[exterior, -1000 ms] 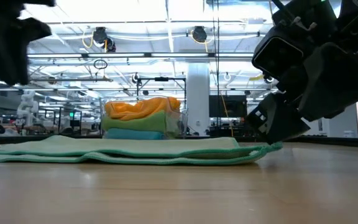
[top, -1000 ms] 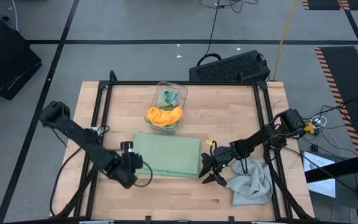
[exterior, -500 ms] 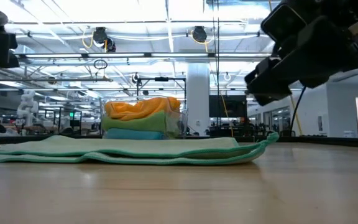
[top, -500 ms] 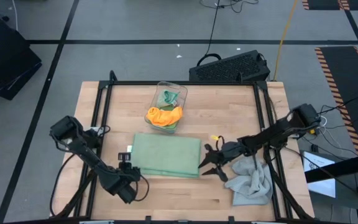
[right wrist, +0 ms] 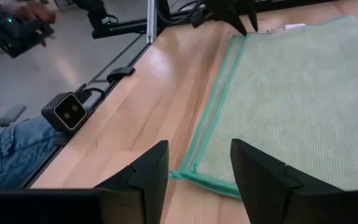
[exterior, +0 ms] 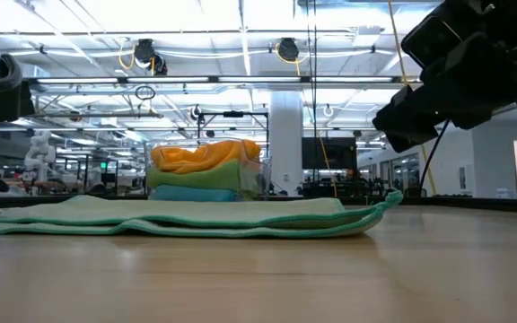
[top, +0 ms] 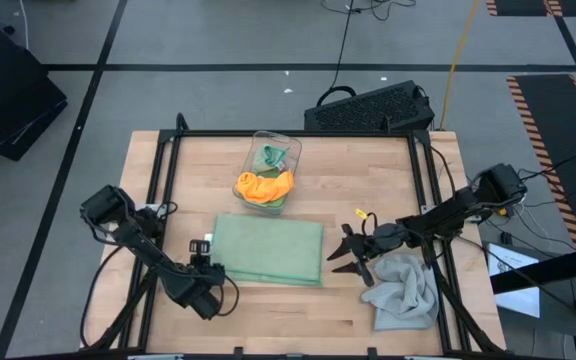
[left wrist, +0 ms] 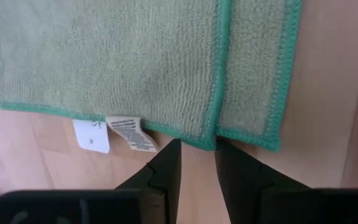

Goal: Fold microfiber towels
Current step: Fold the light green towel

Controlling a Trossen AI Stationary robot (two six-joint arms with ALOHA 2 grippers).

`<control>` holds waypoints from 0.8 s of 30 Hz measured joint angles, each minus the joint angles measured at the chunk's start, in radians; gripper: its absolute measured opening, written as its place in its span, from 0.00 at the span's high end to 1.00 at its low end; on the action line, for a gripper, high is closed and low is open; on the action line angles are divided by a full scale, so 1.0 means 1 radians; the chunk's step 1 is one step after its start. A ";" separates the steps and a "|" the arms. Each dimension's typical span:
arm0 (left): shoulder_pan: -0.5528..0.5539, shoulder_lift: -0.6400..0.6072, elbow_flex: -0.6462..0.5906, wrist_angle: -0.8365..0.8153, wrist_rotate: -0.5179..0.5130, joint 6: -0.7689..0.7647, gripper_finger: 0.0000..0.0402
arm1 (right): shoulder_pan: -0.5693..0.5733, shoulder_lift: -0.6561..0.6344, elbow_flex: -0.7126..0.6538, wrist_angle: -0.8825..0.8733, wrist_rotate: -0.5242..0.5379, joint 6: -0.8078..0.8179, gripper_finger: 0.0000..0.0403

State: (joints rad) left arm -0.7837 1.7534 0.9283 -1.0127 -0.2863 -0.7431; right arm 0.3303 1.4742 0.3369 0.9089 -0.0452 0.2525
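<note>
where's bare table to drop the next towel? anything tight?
Free: the back-left corner beside the clear bin, and the back-right stretch between the bin and the right frame rail. Tight: the front half, where the sage green towel sits between the left gripper and right gripper, with the grey towel front-right.

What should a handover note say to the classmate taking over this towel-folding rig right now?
Left gripper: open, empty, at the sage green towel's near-left corner.
Right gripper: open, empty, just off that towel's right edge.
Sage green towel: folded once, flat at mid-table.
Light grey towel: crumpled at the right, unfolded.
Orange towel and others sit in the clear bin.
Left: finish the sage towel, then the grey one.
</note>
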 joint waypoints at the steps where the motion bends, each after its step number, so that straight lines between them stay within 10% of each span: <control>1: 0.000 -0.001 -0.003 0.013 -0.002 0.009 0.75 | 0.000 0.000 -0.001 0.005 0.000 0.000 0.59; 12: 0.000 -0.001 -0.005 0.037 0.015 -0.021 0.98 | -0.001 0.000 -0.004 0.006 0.020 -0.012 0.59; 24: -0.002 0.001 0.102 -0.034 0.023 -0.053 0.99 | -0.001 0.000 -0.004 -0.008 0.023 0.008 0.59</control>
State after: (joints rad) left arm -0.7861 1.7546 1.0307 -1.0471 -0.2638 -0.7965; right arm 0.3296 1.4746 0.3325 0.9013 -0.0227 0.2607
